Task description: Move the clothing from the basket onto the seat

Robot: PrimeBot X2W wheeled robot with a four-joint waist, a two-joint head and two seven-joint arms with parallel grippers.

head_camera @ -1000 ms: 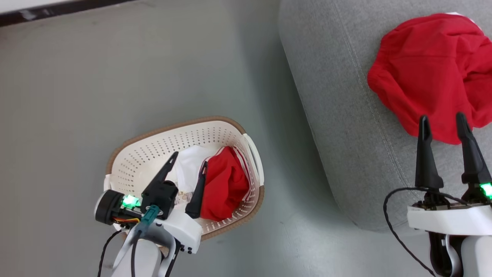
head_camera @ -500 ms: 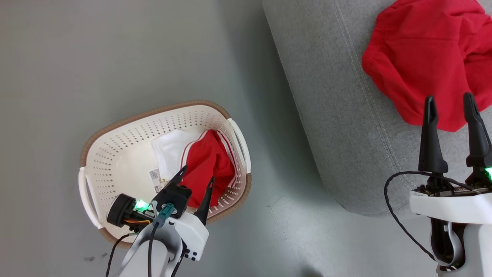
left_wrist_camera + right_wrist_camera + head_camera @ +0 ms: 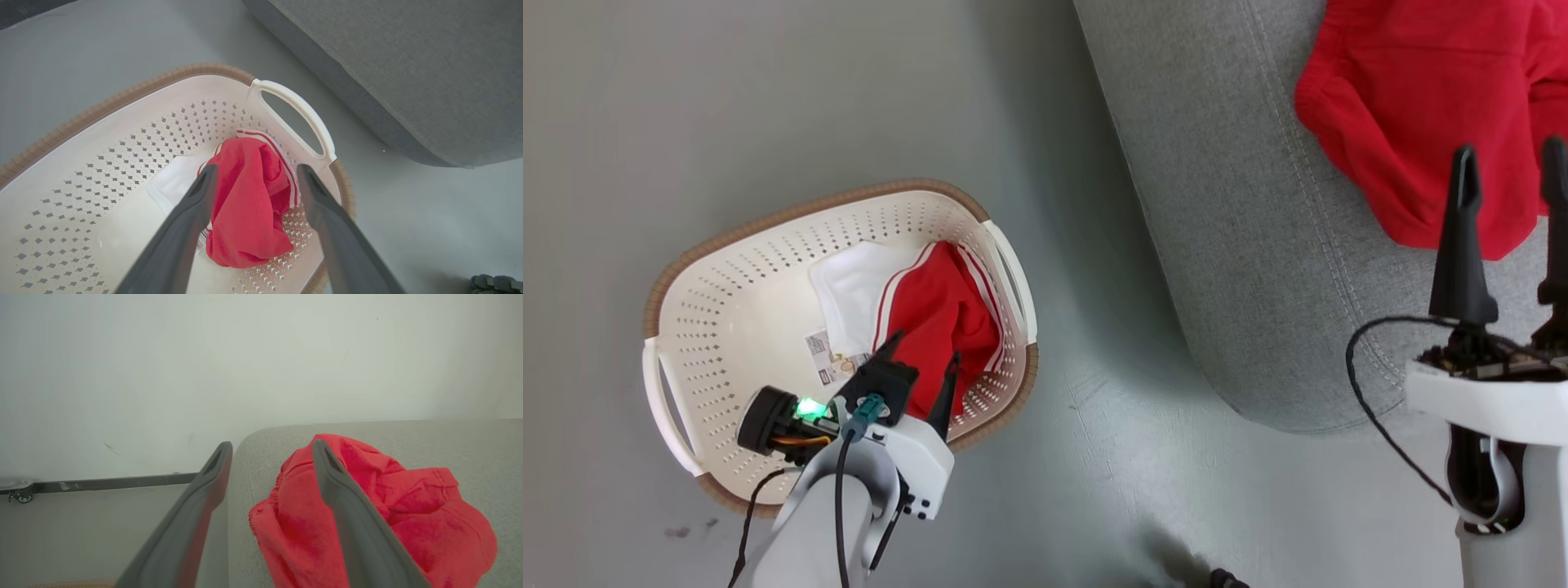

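The cream basket point(image 3: 809, 204) stands on the floor at the left, its rim point(image 3: 122, 98) brown. In it lies a red garment of the clothing point(image 3: 939, 318) with white stripes, over a white piece point(image 3: 849, 286). My left gripper point(image 3: 925, 347) hangs open just above that red garment point(image 3: 245, 212), one finger on each side of it in the left wrist view point(image 3: 257, 168). A second red garment point(image 3: 1421, 98) lies on the grey seat point(image 3: 1217, 204). My right gripper point(image 3: 1511, 151) is open over its near edge, with the garment point(image 3: 408, 506) beyond its fingertips point(image 3: 272, 445).
Grey floor lies between the basket and the seat's rounded edge point(image 3: 388, 61). A barcode sticker point(image 3: 829, 367) shows on the basket floor. A dark baseboard point(image 3: 114, 482) and a small caster point(image 3: 18, 494) sit by the pale wall. A dark object point(image 3: 1225, 578) lies at the bottom edge.
The head camera has shifted, so the whole picture moved. My left gripper has tipped down and come closer over the red garment in the basket. Both grippers stay open.
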